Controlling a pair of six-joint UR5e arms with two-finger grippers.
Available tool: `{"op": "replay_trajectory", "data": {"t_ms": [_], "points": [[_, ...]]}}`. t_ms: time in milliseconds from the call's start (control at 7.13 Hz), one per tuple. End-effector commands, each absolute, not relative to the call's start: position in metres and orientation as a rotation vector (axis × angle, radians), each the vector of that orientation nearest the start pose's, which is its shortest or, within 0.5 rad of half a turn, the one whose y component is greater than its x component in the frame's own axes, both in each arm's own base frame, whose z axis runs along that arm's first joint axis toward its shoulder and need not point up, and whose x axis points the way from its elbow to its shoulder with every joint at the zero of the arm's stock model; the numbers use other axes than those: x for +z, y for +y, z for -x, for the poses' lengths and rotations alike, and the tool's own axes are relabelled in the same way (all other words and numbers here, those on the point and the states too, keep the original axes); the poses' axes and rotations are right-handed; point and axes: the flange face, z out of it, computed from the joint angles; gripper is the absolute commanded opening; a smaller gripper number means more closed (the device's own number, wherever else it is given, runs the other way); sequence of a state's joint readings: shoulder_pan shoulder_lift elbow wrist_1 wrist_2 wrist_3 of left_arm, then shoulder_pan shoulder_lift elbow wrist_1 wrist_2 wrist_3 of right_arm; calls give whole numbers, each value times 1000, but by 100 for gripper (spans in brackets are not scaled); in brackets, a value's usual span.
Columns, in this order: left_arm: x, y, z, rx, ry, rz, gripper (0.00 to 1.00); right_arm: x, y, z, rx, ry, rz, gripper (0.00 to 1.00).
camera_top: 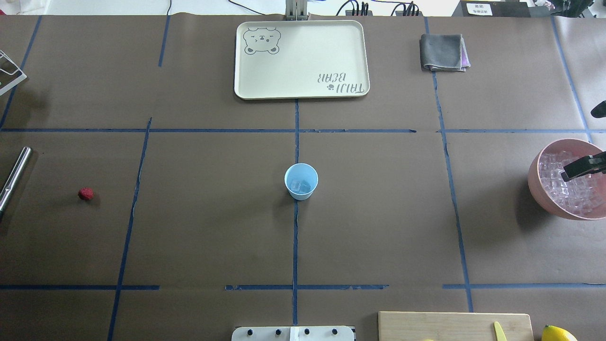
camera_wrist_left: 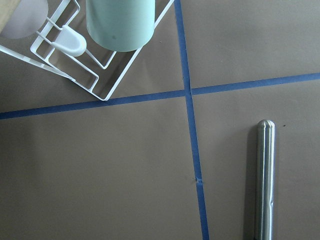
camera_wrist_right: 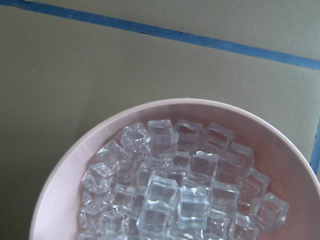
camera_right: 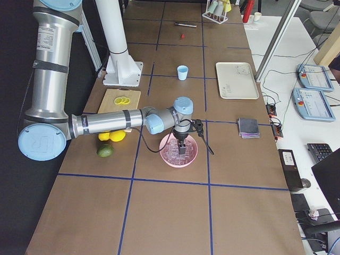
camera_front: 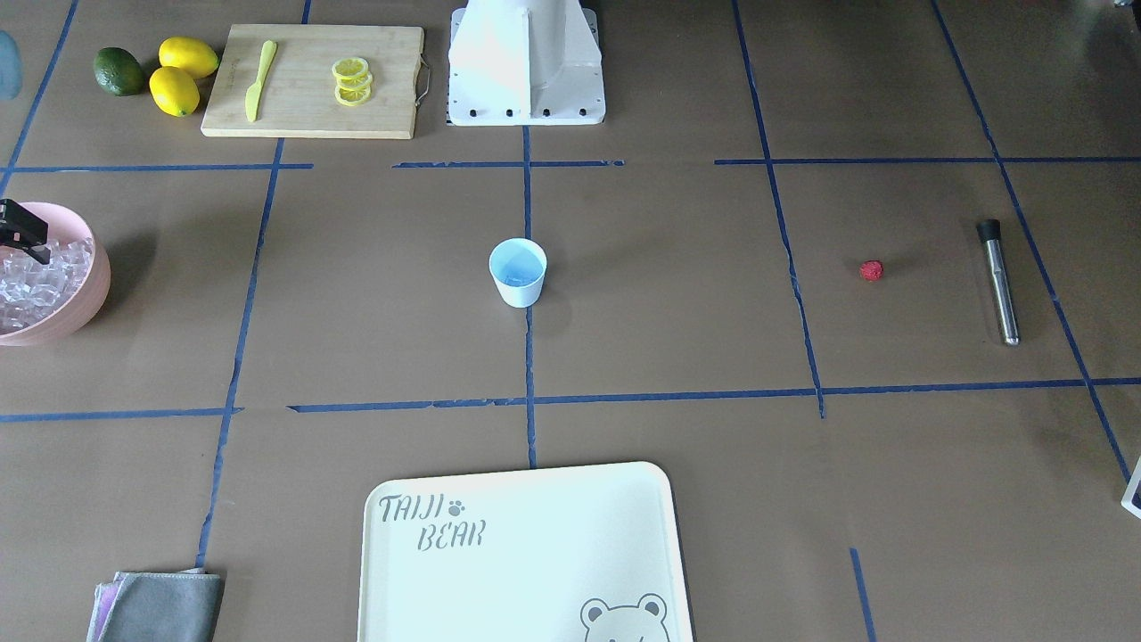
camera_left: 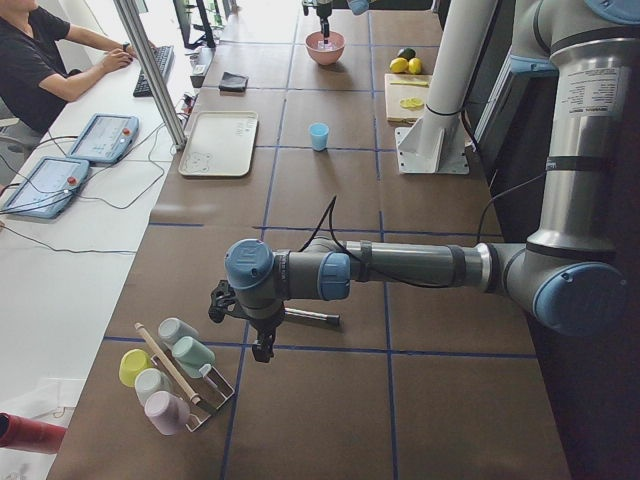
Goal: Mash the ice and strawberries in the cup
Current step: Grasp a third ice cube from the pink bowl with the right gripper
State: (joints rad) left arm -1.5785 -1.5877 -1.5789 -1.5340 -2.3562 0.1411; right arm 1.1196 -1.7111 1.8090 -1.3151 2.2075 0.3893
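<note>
Small clear glassy ice cubes [camera_wrist_right: 165, 195] heap in the large pink bowl [camera_wrist_right: 70, 165] under the right gripper [camera_top: 565, 176]; a few lie in the pale-blue tapered cup [camera_top: 301, 181] on the worktop [camera_top: 213, 227]. Likely slick, light: pinch flat faces. Whether its fingers [camera_top: 580, 169] are apart, I cannot tell.

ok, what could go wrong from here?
1. The right hand is over the pink bowl; the ice is clear and slick-looking, so a cube may slip on the long carry to the cup.
2. The cup is small and unheld; mashing with the metal rod may tip it.
3. The strawberry lies loose on the table and may roll when pinched.
</note>
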Motion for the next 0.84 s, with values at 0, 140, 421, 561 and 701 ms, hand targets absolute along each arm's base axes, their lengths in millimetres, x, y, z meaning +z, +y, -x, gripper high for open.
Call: {"op": "replay_trajectory", "data": {"t_ms": [0,140,421,561,701], "points": [[649,-498,67,122,784,-48,100,597,-453,138,-170,-709,-40,98],[649,-498,67,122,785,-47,100,599,-452,137,-170,-708,-35,98],[649,-498,67,122,785,-47,100,600,-451,139,-164,-707,-28,86],[649,-498,67,122,784,-48,100,601,-452,139,-163,-707,-27,68],[649,-498,67,122,784,-48,100,601,-452,139,-163,-706,-25,54]]}}
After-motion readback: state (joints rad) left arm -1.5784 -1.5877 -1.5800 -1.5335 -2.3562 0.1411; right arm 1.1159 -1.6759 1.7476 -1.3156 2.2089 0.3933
